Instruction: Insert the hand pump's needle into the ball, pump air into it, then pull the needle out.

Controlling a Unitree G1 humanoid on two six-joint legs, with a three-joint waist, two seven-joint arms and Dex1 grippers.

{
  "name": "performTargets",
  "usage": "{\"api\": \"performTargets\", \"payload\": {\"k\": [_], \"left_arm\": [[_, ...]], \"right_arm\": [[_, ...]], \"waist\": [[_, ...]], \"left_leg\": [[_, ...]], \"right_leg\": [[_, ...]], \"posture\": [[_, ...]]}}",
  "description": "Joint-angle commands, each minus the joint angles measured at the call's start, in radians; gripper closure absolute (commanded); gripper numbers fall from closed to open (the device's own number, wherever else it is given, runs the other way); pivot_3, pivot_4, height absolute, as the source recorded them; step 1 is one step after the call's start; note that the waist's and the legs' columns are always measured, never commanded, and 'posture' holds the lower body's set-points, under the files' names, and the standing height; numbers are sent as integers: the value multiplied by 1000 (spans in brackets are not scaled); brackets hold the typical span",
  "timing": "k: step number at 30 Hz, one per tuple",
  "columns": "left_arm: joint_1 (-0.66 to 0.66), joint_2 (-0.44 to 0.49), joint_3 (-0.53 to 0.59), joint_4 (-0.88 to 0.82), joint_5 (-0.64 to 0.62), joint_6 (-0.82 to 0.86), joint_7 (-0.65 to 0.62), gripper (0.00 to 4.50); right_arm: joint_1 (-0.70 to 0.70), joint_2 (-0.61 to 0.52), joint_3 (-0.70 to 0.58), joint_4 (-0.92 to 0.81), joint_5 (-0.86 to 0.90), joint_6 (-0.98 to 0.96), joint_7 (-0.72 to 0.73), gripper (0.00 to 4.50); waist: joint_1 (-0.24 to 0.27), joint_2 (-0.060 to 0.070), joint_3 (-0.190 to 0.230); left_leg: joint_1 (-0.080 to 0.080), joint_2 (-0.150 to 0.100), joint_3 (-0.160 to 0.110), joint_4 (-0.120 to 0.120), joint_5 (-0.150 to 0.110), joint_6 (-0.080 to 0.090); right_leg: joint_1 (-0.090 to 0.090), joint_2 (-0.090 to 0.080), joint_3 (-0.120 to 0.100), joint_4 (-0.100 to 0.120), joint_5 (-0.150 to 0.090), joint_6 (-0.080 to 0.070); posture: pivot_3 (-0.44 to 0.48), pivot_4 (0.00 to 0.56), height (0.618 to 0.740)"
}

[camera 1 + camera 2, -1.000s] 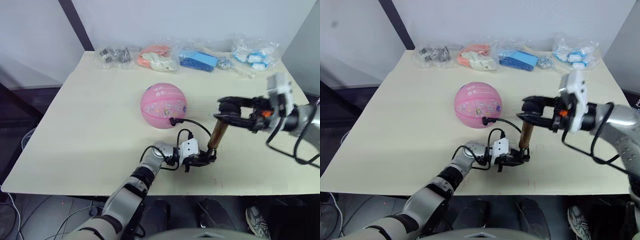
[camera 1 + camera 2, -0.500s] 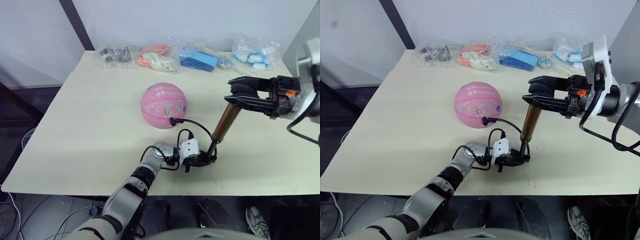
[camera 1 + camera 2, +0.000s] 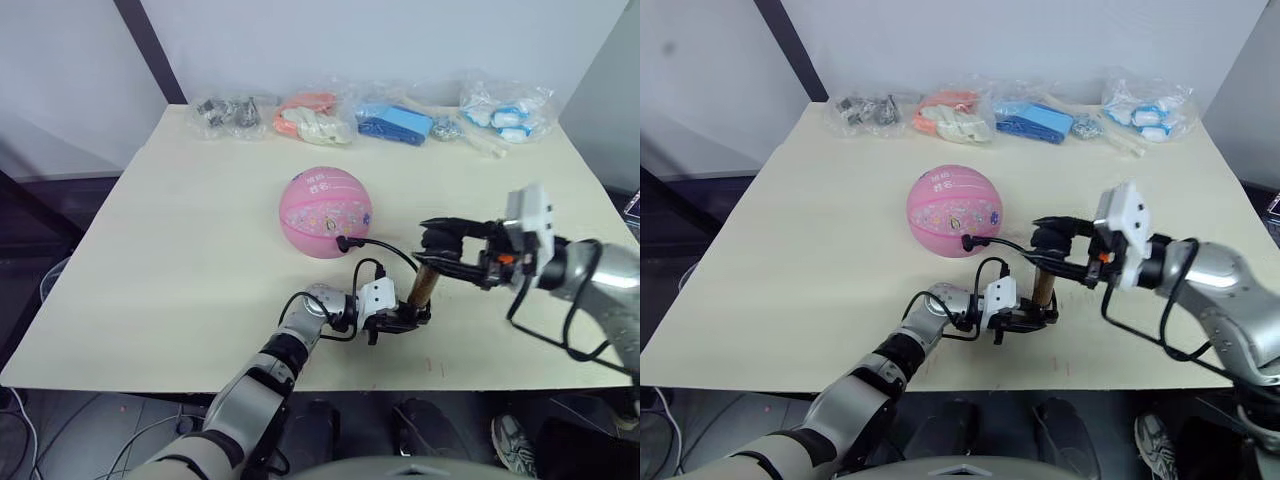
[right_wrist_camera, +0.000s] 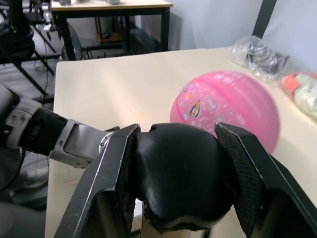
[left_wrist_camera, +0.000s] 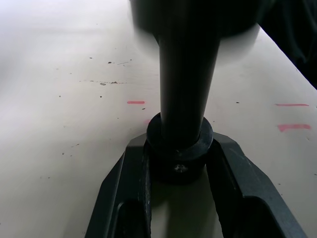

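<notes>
The pink ball (image 3: 326,211) rests mid-table. A thin black hose (image 3: 388,246) runs from its lower front to the hand pump (image 3: 420,286), which stands upright near the table's front. The needle is hidden where the hose end meets the ball. My left gripper (image 3: 408,318) lies low on the table, shut on the pump's black base cap (image 5: 179,148). My right gripper (image 3: 436,248) comes in from the right and is shut on the pump's black handle (image 4: 181,173), low over the short gold barrel.
Clear bags line the table's far edge: dark parts (image 3: 225,108), orange-and-white items (image 3: 312,115), blue items (image 3: 395,122) and blue-white items (image 3: 505,108). The table's front edge (image 3: 300,378) runs a little nearer to me than my left gripper.
My right gripper lifted the handle half a second ago and has now pushed it down, lower than a second ago. The left gripper and the ball have stayed put.
</notes>
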Motion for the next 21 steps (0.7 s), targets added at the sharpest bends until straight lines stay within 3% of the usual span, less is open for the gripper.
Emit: {"api": "performTargets", "payload": {"k": [1, 8, 21], "left_arm": [[30, 22, -34, 59, 54, 37, 5, 3388], [34, 25, -33, 54, 52, 39, 4, 3388], [37, 26, -32, 57, 49, 34, 5, 3388]], "right_arm": [[62, 31, 96, 76, -121, -45, -1, 2571], [85, 71, 114, 112, -181, -99, 10, 2571], [-188, -115, -183, 1, 193, 223, 30, 2571]], "waist": [[-1, -1, -1], [-2, 0, -1], [0, 3, 3]], "left_leg": [[0, 0, 0, 0, 0, 0], [2, 0, 1, 0, 0, 0], [-2, 0, 0, 0, 0, 0]], "right_leg": [[0, 0, 0, 0, 0, 0], [0, 1, 1, 0, 0, 0], [-2, 0, 0, 0, 2, -4]], "posture": [[0, 150, 740], [0, 150, 740], [0, 150, 740]]}}
